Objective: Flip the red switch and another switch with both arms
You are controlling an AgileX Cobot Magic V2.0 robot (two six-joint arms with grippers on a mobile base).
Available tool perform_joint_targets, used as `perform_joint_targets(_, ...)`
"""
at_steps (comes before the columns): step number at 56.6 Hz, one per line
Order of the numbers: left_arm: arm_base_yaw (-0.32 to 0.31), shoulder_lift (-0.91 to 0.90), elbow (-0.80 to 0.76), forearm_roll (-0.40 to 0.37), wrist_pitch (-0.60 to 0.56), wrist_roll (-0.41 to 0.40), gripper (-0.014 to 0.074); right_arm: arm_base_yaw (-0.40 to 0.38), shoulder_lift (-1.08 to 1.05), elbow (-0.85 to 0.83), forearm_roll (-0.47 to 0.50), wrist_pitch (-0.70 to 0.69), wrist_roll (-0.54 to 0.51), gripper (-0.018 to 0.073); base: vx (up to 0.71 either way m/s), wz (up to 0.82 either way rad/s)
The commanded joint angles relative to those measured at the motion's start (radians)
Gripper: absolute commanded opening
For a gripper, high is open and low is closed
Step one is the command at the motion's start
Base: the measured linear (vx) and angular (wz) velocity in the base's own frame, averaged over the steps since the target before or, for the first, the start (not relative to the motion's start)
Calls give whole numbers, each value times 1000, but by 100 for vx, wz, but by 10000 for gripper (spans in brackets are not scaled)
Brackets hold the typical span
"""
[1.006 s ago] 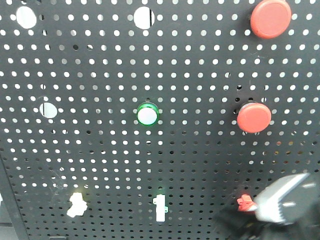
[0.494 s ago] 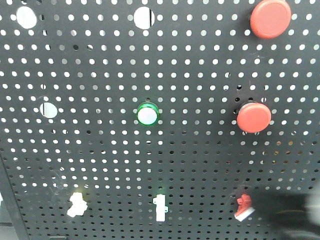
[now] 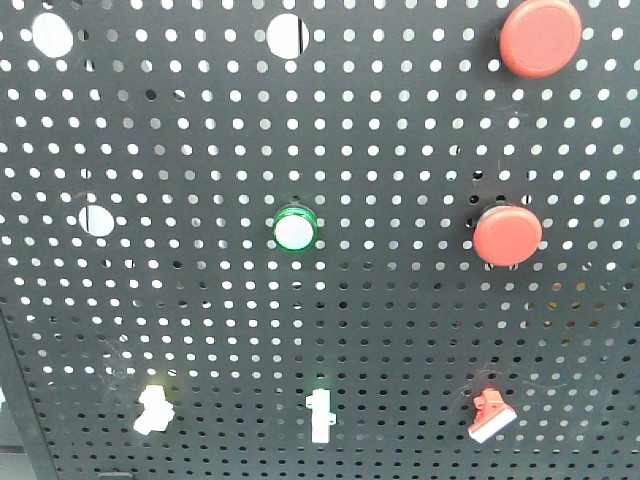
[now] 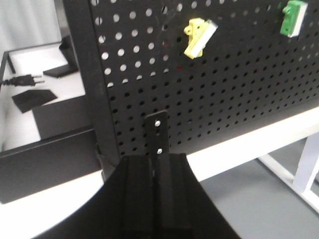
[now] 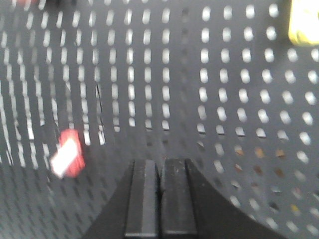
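Observation:
The red switch (image 3: 490, 417) sits low right on the black pegboard (image 3: 400, 330), its white lever tip slanting down. In the right wrist view the red switch (image 5: 67, 154) is blurred, left of and apart from my right gripper (image 5: 160, 167), which is shut on nothing. The other switch (image 3: 153, 409), pale yellow-white with a stubby slanted lever, sits low left on the board. In the left wrist view it (image 4: 199, 37) looks yellow, well above my left gripper (image 4: 159, 162). That gripper is shut and empty near the board's bottom edge. Neither gripper shows in the front view.
An upright white toggle with green tint (image 3: 320, 415) stands between the two switches. Two big round red buttons (image 3: 541, 36) (image 3: 507, 235) and a green-ringed light (image 3: 295, 230) are higher up. A white table (image 4: 239, 144) carries the board; a plug (image 4: 22, 79) lies behind it.
The blurred right gripper at the lower right, beside the red switch, has left the front view. The red switch now shows whole with its white tip down.

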Motion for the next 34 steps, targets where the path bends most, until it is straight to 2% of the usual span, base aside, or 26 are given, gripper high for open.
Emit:
perform_joint_targets(1, -6, 9, -22, 2, -112, -8, 3, -4, 6, -20, -16, -7, -26, -6, 0, 0)
perform_joint_targets(34, -6, 9, -22, 5, -100, -8, 3, -4, 6, -19, -15, -8, -9, -6, 0, 0)
